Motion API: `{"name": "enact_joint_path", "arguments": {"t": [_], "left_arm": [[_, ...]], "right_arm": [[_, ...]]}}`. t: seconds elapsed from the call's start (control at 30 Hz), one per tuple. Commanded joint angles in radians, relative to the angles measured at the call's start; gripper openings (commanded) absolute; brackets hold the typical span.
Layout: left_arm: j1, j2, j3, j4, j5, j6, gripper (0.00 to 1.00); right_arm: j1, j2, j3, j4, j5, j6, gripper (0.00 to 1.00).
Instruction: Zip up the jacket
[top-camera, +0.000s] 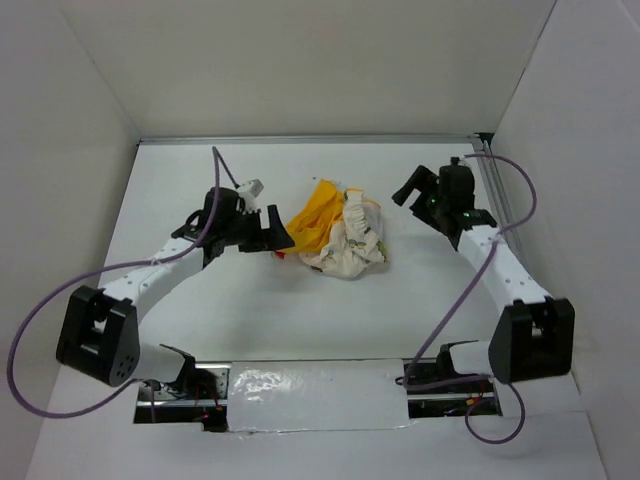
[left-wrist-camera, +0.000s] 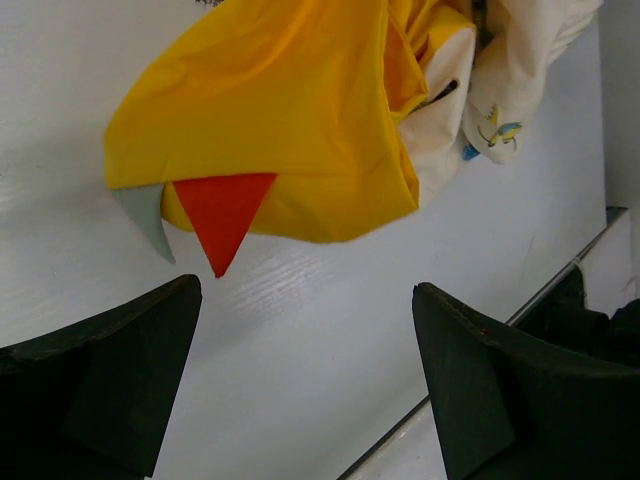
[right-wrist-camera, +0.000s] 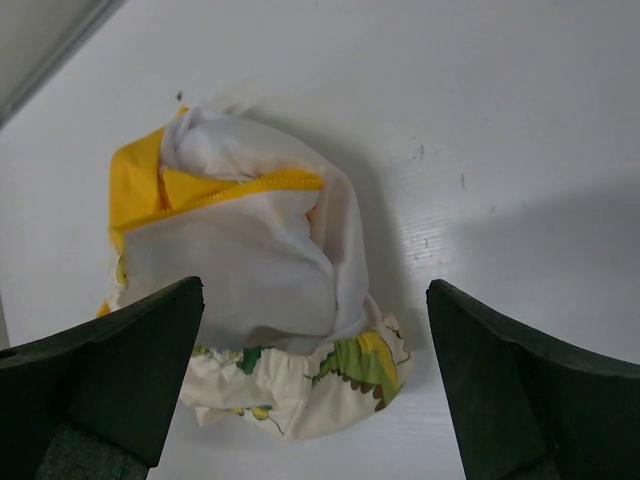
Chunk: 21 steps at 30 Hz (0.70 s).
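Note:
The jacket lies crumpled in a heap at the middle of the table, cream printed fabric with the yellow hood on its left side. The zipper is partly visible. My left gripper is open and empty just left of the hood; the left wrist view shows the yellow hood with a red triangular spike beyond the jaws. My right gripper is open and empty to the right of the heap; the right wrist view shows the jacket with an elastic cuff between and beyond the jaws.
White walls close the table at the back and sides. A metal rail runs along the right edge behind the right arm. A strip of shiny foil lies at the near edge between the arm bases.

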Motion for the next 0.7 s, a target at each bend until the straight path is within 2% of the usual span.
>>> {"name": "enact_joint_path", "arguments": {"t": [0.0,0.13,0.2,0.3,0.33,0.37,0.4,0.43,0.47,0.5,0.67], "left_arm": [[-0.056,0.109,0.106,0.007,-0.091,0.021,0.99],[-0.106,0.235,0.204,-0.03,-0.188,0.02,0.99],[-0.121,0.308,0.264,-0.052,-0.223,0.02,0.97],[-0.124,0.382,0.33,-0.089,-0.281,-0.003,0.65],[-0.126,0.393,0.342,-0.121,-0.3,-0.014,0.4],[-0.124,0.399,0.35,-0.132,-0.318,-0.031,0.3],[-0.121,0.402,0.36,-0.138,-0.343,-0.035,0.25],[-0.121,0.398,0.361,-0.142,-0.347,-0.037,0.19],[-0.115,0.398,0.367,-0.142,-0.346,-0.035,0.18],[-0.112,0.395,0.385,-0.15,-0.347,-0.038,0.14],[-0.097,0.419,0.465,-0.216,-0.357,-0.063,0.0]], "right_arm": [[0.067,0.152,0.121,-0.001,-0.023,-0.053,1.0],[0.178,0.281,0.21,-0.01,-0.055,-0.148,1.0],[0.242,0.312,0.236,0.008,-0.003,-0.188,1.0],[0.285,0.38,0.287,0.014,0.028,-0.212,1.0],[0.295,0.422,0.326,0.005,0.025,-0.215,1.0],[0.296,0.446,0.344,0.0,0.022,-0.211,0.99],[0.299,0.469,0.362,0.0,-0.007,-0.211,0.94],[0.301,0.493,0.377,0.0,-0.035,-0.228,0.85],[0.301,0.537,0.419,-0.013,-0.049,-0.217,0.66],[0.299,0.558,0.44,-0.039,-0.055,-0.211,0.54],[0.327,0.517,0.44,-0.04,-0.055,-0.211,0.54]]}}
